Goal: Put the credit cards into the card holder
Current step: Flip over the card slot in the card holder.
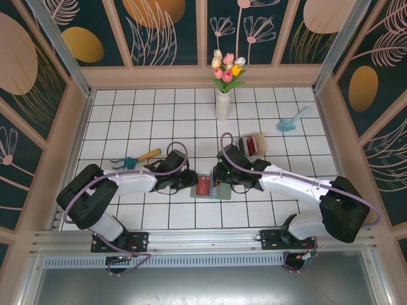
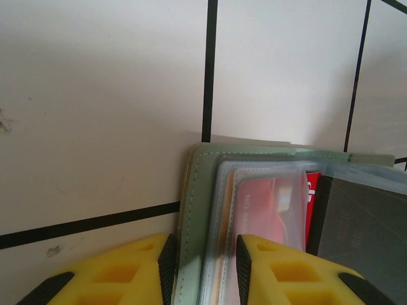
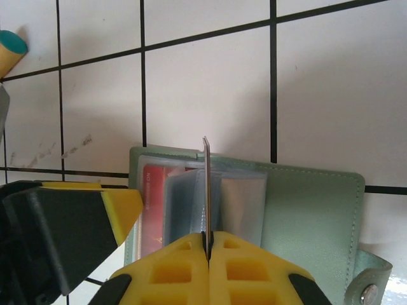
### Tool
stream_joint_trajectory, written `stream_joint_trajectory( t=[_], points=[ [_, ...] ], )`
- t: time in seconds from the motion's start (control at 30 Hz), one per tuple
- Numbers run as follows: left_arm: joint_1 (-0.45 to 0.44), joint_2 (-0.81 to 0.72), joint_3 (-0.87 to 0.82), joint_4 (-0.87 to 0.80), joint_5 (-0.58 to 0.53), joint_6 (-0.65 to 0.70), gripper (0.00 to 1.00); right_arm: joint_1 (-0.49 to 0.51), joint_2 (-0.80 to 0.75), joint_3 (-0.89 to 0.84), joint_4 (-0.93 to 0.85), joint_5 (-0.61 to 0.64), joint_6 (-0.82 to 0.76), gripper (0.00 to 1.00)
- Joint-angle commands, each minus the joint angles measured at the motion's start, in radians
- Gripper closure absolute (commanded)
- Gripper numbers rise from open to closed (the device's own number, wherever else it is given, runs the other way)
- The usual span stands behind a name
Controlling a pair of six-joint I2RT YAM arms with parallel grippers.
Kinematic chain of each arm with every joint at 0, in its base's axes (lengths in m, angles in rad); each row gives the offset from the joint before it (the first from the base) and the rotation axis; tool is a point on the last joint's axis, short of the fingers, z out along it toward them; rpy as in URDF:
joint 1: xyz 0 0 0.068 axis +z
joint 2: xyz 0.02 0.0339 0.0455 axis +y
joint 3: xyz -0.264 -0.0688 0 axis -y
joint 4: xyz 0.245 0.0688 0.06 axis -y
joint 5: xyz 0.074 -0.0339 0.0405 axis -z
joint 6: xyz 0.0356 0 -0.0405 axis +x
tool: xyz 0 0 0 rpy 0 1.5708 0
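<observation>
Fingers [image 3: 172, 267] of the right gripper [image 3: 208, 240] are clenched on a dark grey card [image 3: 206, 184], held upright on edge over the open card holder [image 3: 311, 210] on the tiles [image 3: 210, 82]. The left gripper [image 2: 203, 244] straddles the holder's left edge; whether it grips, I cannot tell. A red card [image 2: 273, 203] sits sleeved inside.

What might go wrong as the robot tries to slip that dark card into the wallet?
1. The dark card, pinched edge-on in the right gripper, may catch on the edge of the clear sleeves instead of sliding in; a red card fills a neighbouring sleeve.
2. The left gripper straddles just the edge of the card holder, so a push could slide the holder across the tiles.
</observation>
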Motion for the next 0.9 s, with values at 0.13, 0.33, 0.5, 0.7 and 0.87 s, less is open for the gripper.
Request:
stream_joint_trajectory(
  t=[0.13,0.33,0.5,0.7,0.87],
  points=[
    [-0.011,0.01,0.001,-0.003,-0.004,0.006,0.69,0.007,-0.008,0.017,-0.033,0.036,-0.003,0.95],
    [-0.012,0.013,-0.001,0.006,-0.005,0.003,0.74,0.008,-0.005,-0.01,0.129,-0.078,-0.011,0.95],
    [-0.012,0.004,-0.007,0.012,-0.007,-0.006,0.78,0.037,0.104,0.096,0.021,-0.033,-0.037,0.95],
    [-0.012,0.001,-0.008,0.002,-0.02,0.0,0.8,0.049,0.12,0.135,-0.087,0.081,-0.032,0.95],
    [-0.012,-0.001,-0.013,0.003,-0.024,-0.001,0.82,0.021,0.07,0.102,-0.221,0.198,-0.001,0.95]
  ],
)
